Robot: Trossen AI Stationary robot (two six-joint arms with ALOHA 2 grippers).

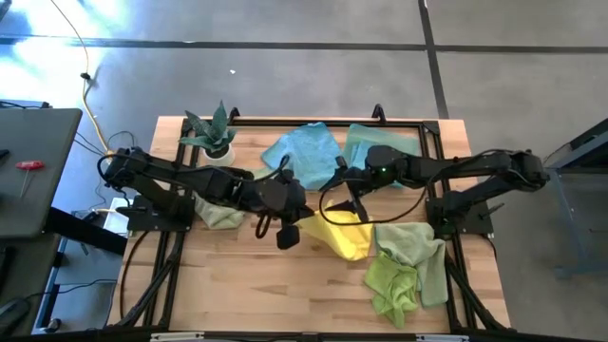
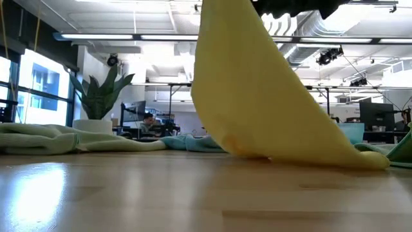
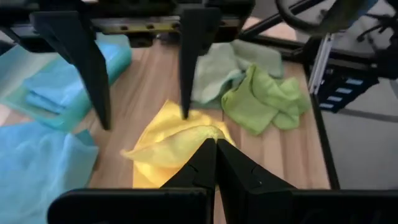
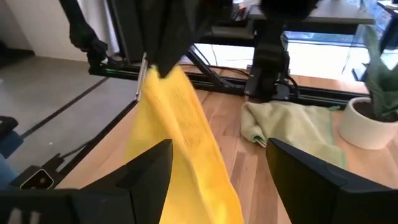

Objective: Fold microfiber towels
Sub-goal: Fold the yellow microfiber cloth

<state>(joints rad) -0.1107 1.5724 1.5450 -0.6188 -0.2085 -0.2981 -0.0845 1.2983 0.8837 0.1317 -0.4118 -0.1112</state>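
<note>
Lime towel point(image 1: 394, 277) — beside yellow towel point(image 1: 344, 237)

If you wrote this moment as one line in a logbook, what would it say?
left gripper: shut on yellow towel, lifting one corner | right gripper: open, beside it | other towels: unfolded

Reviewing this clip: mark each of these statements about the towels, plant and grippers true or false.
1. The left gripper is shut on the yellow towel. True.
2. The right gripper is also clamped on it. False: its fingers stand open above the towel, one on either side in the right wrist view.
3. The yellow towel lies flat on the table. False: one part is lifted, the rest trails on the wood.
4. A lime green towel lies bunched near the right arm's base. True.
5. The potted plant stands in the table's middle. False: it stands at the far edge, on the left arm's side.
</note>
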